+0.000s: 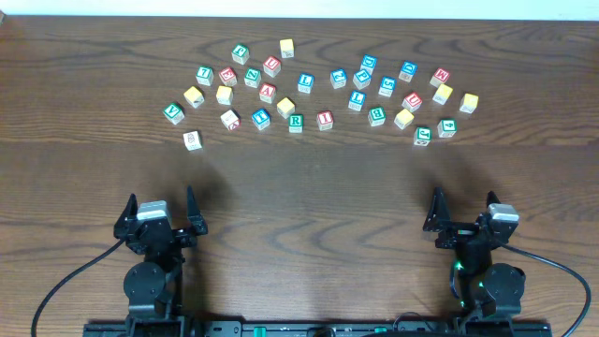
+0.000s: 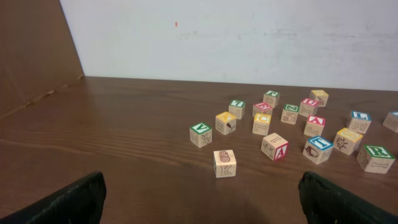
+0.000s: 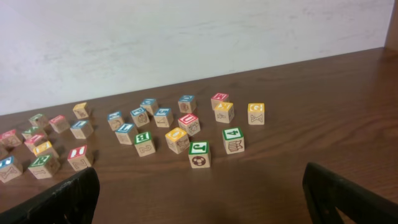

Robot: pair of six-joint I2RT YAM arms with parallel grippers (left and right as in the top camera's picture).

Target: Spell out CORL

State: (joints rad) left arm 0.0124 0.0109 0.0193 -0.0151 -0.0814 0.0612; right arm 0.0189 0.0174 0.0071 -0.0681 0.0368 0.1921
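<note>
- Overhead: the wooden letter blocks [image 1: 268, 92] are scattered in a loose band across the upper middle of the table [image 1: 299, 197].
- A green R block [image 1: 296, 122] is seen at the band's lower centre, and a blue L block [image 1: 305, 82] lies above it to the right.
- The left gripper [image 1: 161, 211] is parked at the lower left and the right gripper [image 1: 465, 213] at the lower right. Both are spread wide, released, and well apart from the blocks.
- Left wrist: dark fingers [image 2: 62, 202] are shown in the bottom corners. A K block [image 2: 224, 163] lies nearest, at centre.
- Right wrist: fingers [image 3: 56, 202] are spread likewise. A green 4 block [image 3: 233, 140] is seen at centre right.
</note>
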